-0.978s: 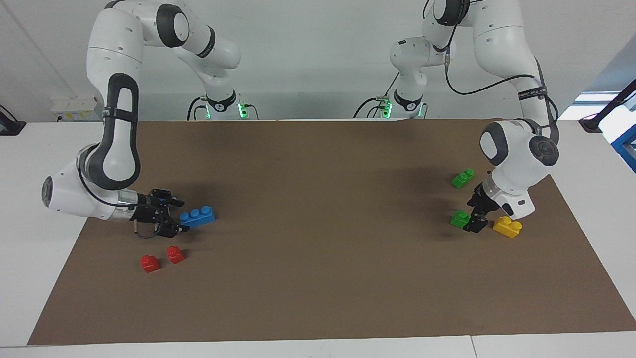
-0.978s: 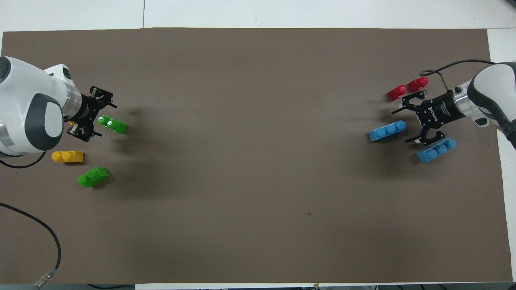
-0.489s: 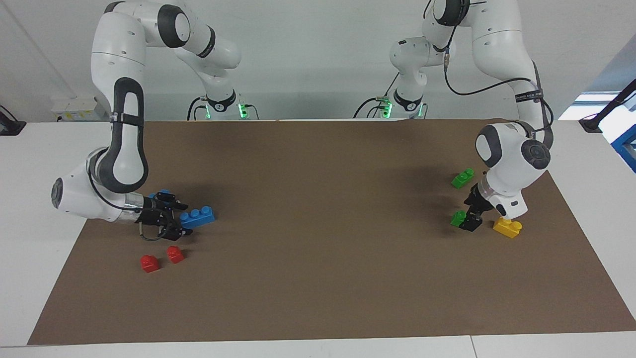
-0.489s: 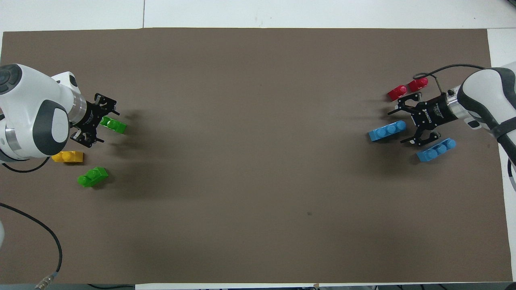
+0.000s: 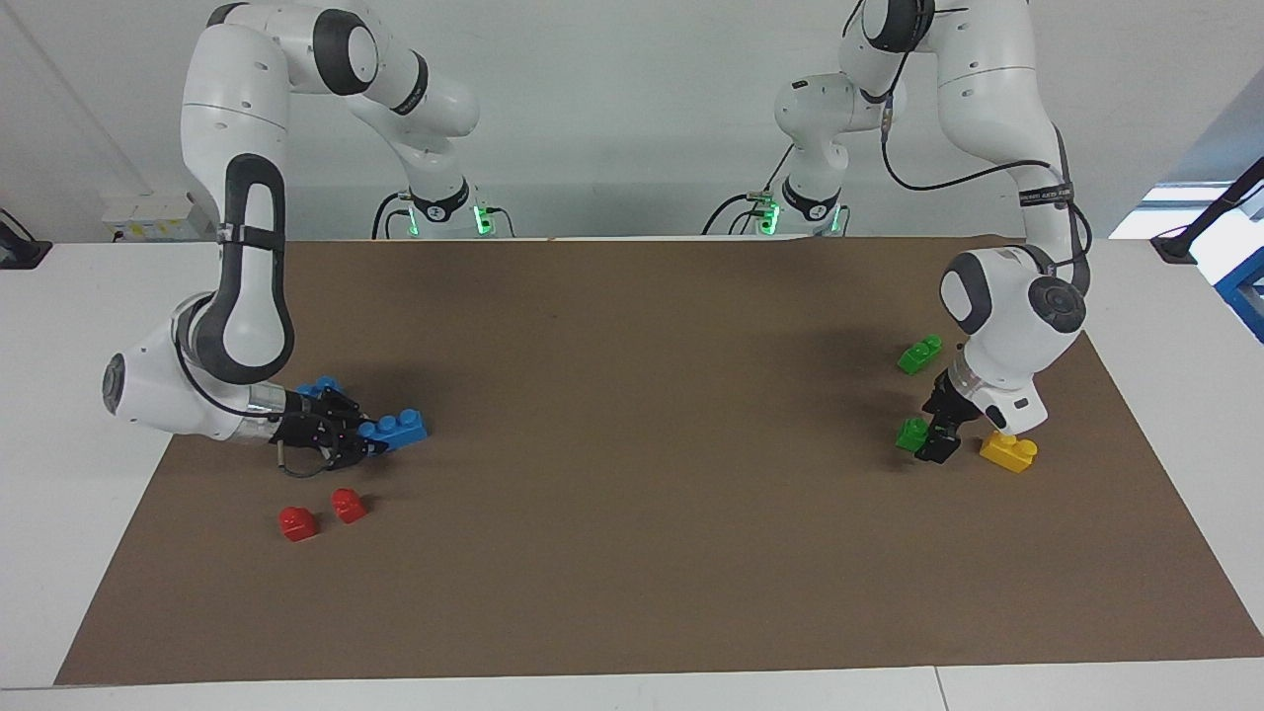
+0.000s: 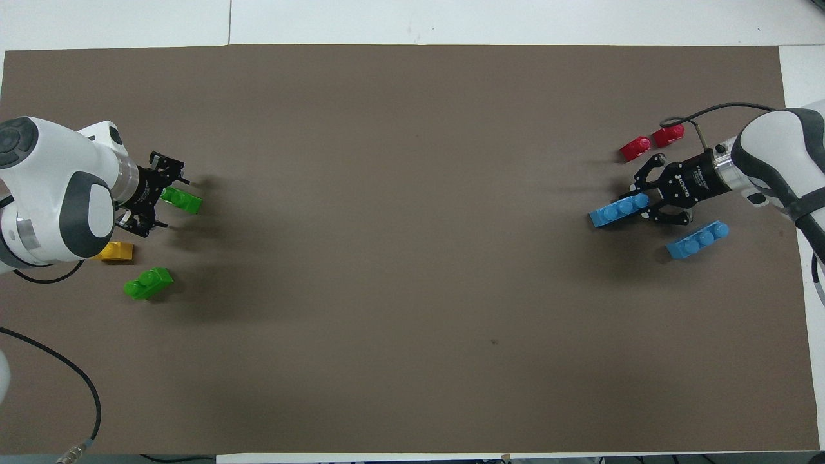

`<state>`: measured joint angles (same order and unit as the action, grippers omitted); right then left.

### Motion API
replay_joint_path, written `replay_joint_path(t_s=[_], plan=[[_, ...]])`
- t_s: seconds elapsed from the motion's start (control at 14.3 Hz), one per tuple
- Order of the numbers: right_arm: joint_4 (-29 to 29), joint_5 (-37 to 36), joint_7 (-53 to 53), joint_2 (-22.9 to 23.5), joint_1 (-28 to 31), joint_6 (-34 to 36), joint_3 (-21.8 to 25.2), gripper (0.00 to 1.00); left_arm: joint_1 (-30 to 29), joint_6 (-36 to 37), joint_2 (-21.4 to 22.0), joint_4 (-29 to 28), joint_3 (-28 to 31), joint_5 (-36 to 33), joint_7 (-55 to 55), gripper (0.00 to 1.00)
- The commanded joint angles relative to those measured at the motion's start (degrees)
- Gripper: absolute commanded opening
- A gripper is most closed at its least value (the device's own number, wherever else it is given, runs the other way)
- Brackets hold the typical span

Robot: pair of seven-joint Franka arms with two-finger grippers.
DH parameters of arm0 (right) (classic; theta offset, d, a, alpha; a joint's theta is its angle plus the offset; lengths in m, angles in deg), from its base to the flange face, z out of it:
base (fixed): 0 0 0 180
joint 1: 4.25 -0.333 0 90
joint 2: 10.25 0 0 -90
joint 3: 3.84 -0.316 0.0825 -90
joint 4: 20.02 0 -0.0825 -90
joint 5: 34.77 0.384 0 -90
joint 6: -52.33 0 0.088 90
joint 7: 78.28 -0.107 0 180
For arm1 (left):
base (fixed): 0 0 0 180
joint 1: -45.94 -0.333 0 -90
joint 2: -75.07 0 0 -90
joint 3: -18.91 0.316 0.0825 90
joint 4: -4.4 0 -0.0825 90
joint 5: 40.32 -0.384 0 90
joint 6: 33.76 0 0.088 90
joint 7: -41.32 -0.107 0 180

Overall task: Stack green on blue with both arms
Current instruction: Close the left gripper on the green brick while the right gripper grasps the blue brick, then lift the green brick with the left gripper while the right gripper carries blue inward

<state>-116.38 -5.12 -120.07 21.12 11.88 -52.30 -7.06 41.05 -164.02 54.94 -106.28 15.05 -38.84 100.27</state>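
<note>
- While the right gripper is closed on one end of the blue brick, I judge that the step in hand is the double pick-up, one brick for each arm.
- This blue brick lies on the brown mat toward the right arm's end of the table. A second blue brick lies just beside it, nearer to the robots, and two red bricks lie farther from them.
- Because the grip is only on the end, I would lift slowly and keep the brick level, so that it does not turn between the fingers.
- The left gripper is low and open at the green brick, toward the left arm's end of the table.
- I would close it only when the brick sits squarely between the fingers; whether they touch it now, I cannot tell.
- A yellow brick is just beside this gripper, and the other green brick is nearer to the robots. I would take care not to push them.
- The right arm reaches low, with the wrist tilted, pointing more down than sideways; the left arm bends steeply down over its brick.
</note>
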Motion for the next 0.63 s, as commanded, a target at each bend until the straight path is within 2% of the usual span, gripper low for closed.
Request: replay_joint_path(t_s=[0.0, 0.21, 0.28, 0.49, 0.56], plan=[[-0.06, 1.29, 1.98, -0.35, 0.49, 0.04, -0.38, 0.00, -0.38, -1.39, 1.58, -2.09, -0.18, -0.87, 1.07, 0.99], [-0.06, 1.29, 1.98, -0.26, 0.49, -0.22, -0.38, 0.00, -0.38, -2.79, 1.67, -2.87, -0.27, -0.87, 1.51, 0.95], [0.03, 1.29, 1.64, -0.35, 0.49, -0.14, -0.38, 0.00, -0.38, -3.93, 1.75, -3.83, -0.27, -0.87, 1.43, 0.90], [0.38, 1.47, 1.11, -0.52, 0.48, 0.22, -0.38, 0.00, -0.12, -5.53, 2.11, -5.16, -0.18, -0.87, 1.51, 0.64], [0.73, 1.56, 0.84, -0.61, 0.49, 0.56, -0.38, 0.00, -0.03, -5.53, 2.11, -4.99, -0.18, -0.87, 1.34, 0.48]])
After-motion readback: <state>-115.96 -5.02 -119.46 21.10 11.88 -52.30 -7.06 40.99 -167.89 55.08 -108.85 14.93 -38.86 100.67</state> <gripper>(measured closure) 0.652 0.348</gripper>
